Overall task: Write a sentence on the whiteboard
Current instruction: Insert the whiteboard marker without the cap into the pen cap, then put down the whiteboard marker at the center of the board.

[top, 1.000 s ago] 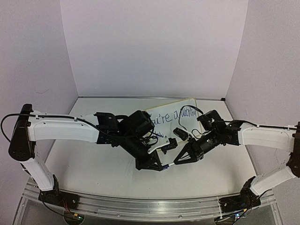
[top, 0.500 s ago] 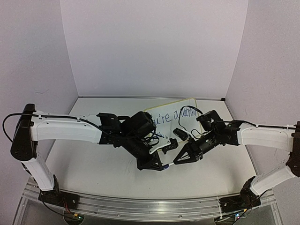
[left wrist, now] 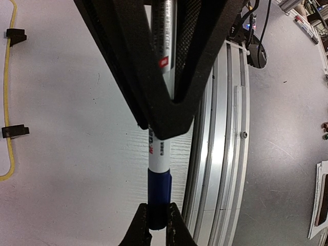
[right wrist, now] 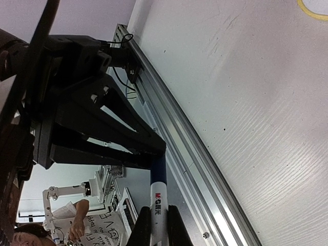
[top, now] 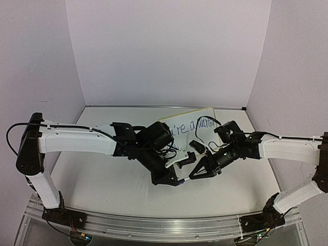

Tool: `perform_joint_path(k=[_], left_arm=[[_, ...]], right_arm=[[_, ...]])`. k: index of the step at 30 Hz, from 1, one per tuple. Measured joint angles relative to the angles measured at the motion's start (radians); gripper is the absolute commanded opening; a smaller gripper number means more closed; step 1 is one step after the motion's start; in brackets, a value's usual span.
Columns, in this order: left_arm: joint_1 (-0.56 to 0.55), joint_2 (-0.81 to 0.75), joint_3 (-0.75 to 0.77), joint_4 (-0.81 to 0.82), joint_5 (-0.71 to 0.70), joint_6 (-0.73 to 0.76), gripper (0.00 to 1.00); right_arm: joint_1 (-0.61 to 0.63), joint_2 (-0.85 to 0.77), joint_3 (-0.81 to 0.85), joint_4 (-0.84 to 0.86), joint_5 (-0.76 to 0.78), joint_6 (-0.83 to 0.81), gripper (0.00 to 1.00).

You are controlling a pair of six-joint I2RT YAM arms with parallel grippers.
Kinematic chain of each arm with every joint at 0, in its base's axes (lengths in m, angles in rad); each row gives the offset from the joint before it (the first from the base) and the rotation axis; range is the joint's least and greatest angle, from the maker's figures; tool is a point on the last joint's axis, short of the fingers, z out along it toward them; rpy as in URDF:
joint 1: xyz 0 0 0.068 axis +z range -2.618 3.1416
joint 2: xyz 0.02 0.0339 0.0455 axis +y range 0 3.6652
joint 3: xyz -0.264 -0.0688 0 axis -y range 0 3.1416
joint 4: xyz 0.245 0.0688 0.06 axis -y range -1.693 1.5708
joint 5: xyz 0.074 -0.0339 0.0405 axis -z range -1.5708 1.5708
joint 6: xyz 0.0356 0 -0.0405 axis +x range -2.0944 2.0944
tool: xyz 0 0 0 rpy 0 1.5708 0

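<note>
The whiteboard (top: pixel 203 136) lies at the back of the table, its blue sentence (top: pixel 197 124) partly hidden behind my arms. Its yellow rim (left wrist: pixel 6 102) and two black clips show in the left wrist view. In front of the whiteboard, a white marker (left wrist: pixel 160 159) with a blue cap (left wrist: pixel 159 197) hangs level above the table between both grippers. My left gripper (left wrist: pixel 157 230) is shut on the cap. My right gripper (right wrist: pixel 158 230) is shut on the white barrel (right wrist: pixel 158 205). In the top view the left gripper (top: pixel 177 180) and the right gripper (top: pixel 192 177) meet tip to tip.
An aluminium rail (top: pixel 164 225) runs along the table's near edge just below the grippers. White walls (top: pixel 169 51) close in the back and both sides. Beyond the rail, the right wrist view shows a sheet with handwriting (right wrist: pixel 100 228).
The left arm's upper links have shifted slightly to the right. Both grippers and the marker stay where they were.
</note>
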Motion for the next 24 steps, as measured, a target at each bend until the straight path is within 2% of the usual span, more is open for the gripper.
perform_joint_path(k=[3, 4, 6, 7, 12, 13, 19, 22, 24], left_arm=[[0.004, 0.002, 0.000, -0.001, -0.015, 0.002, 0.09], [0.010, 0.003, -0.002, -0.001, -0.025, 0.002, 0.16], [0.021, 0.002, -0.017, 0.023, -0.049, -0.009, 0.38], [0.031, 0.002, -0.029, 0.080, -0.055, -0.027, 0.44], [0.116, -0.105, -0.140, 0.265, -0.084, -0.102, 0.68], [0.163, -0.172, -0.204, 0.298, -0.093, -0.137, 0.71], [0.305, -0.336, -0.363, 0.333, -0.164, -0.236, 0.77], [0.365, -0.368, -0.395, 0.333, -0.204, -0.290, 0.81], [0.411, -0.383, -0.411, 0.331, -0.233, -0.324, 0.82]], right_arm=[[0.005, 0.000, 0.000, 0.005, 0.039, 0.002, 0.00], [0.010, -0.002, 0.000, 0.013, 0.063, 0.003, 0.00], [0.011, -0.005, 0.000, 0.024, 0.105, 0.003, 0.00], [0.010, -0.006, 0.000, 0.023, 0.153, 0.005, 0.00], [-0.074, -0.007, -0.025, -0.003, 0.271, 0.004, 0.00], [-0.127, -0.007, -0.038, -0.011, 0.297, 0.001, 0.00], [-0.222, 0.035, -0.071, -0.021, 0.337, -0.030, 0.03], [-0.256, 0.116, -0.082, -0.025, 0.361, -0.043, 0.17], [-0.276, 0.151, -0.088, -0.036, 0.380, -0.054, 0.32]])
